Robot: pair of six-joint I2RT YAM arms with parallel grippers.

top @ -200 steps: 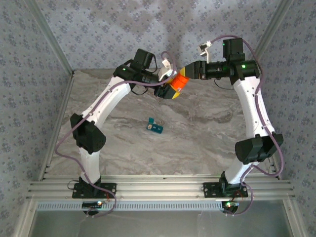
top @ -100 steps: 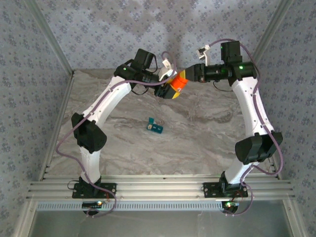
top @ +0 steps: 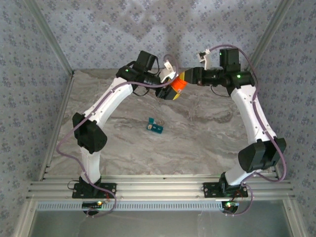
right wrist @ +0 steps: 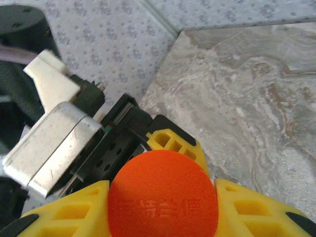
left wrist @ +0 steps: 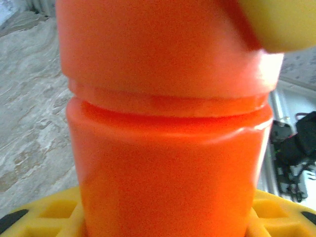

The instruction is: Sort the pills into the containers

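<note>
An orange pill bottle (top: 177, 84) hangs in the air over the back of the table, between the two arms. My left gripper (top: 170, 90) is shut on its body (left wrist: 168, 158), with yellow fingers (left wrist: 44, 217) on either side. My right gripper (top: 186, 77) is shut on the bottle's round orange cap (right wrist: 163, 197), which sits between its yellow fingers (right wrist: 64, 215). The cap (left wrist: 163, 49) sits on the bottle. The teal containers (top: 155, 126) lie on the marble table, apart from both grippers, with one lid flipped up. No pills are in view.
The marble table (top: 197, 138) has a metal frame along its left side (top: 57, 123) and patterned walls behind it. The left gripper's yellow finger (right wrist: 173, 140) and its wrist camera housing (right wrist: 49, 143) sit just beyond the cap in the right wrist view.
My right gripper has moved down a little at the bottle's cap and narrowed its jaws around it. The left gripper still holds the bottle in about the same spot.
</note>
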